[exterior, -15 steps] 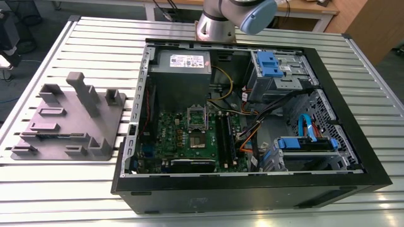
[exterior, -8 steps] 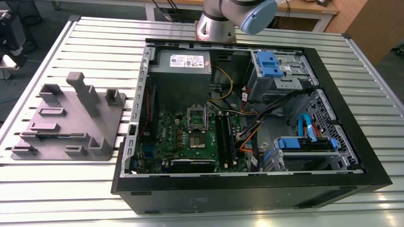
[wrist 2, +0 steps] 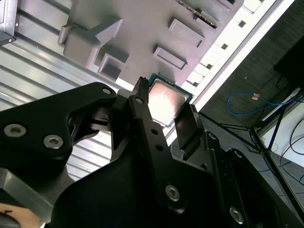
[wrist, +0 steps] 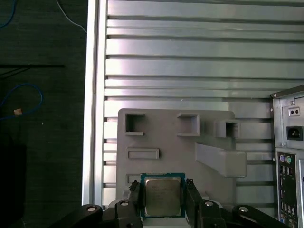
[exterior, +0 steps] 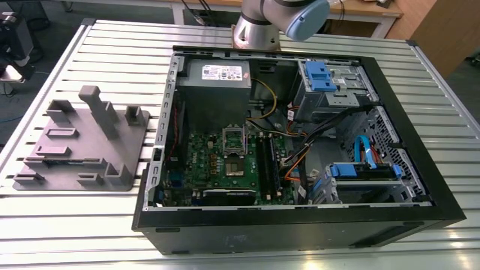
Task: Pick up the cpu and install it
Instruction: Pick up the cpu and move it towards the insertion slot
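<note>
You have the end effector [wrist: 162, 190] pinching the cpu [wrist: 162, 197] by two opposite edges, its metal top showing in both wrist views. The cpu hangs over the grey fixture tray [wrist: 166, 142] on the slatted surface [wrist: 190, 71], beside the open computer case [exterior: 285, 236].

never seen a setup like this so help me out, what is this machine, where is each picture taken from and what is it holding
This is one robot arm working over a slatted metal table. The exterior view is shot from off the arm: it shows an open computer case with a green board inside, and a grey plastic tray at that view's left. Both wrist views come from cameras riding on the arm, looking past its black gripper. Its fingers sit either side of the cpu, a small square silver chip, and appear to grip it above the tray.
</note>
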Motion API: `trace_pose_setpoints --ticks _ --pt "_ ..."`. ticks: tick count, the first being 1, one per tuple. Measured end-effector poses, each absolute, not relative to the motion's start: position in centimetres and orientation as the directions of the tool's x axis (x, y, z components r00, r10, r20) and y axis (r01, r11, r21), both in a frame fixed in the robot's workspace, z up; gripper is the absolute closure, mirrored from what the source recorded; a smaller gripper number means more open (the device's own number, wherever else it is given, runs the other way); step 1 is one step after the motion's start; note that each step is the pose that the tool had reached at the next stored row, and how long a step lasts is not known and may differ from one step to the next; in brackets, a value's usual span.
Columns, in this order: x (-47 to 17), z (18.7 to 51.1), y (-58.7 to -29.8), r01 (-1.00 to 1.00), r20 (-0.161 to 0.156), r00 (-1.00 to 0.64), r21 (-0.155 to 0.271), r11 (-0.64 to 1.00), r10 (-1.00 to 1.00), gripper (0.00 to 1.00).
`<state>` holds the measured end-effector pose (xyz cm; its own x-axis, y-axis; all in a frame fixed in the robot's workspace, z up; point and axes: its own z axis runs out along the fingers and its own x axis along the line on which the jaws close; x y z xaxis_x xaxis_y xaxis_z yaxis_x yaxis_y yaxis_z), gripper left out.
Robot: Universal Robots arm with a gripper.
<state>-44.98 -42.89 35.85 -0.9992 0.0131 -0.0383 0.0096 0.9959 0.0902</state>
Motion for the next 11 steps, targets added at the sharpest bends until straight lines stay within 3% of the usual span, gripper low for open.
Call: trace_pose_setpoints --ticks 11 --pt "-44.53 35.83 -42.89 0.010 -0.038 -0.999 0.090 0.996 0.013 0.53"
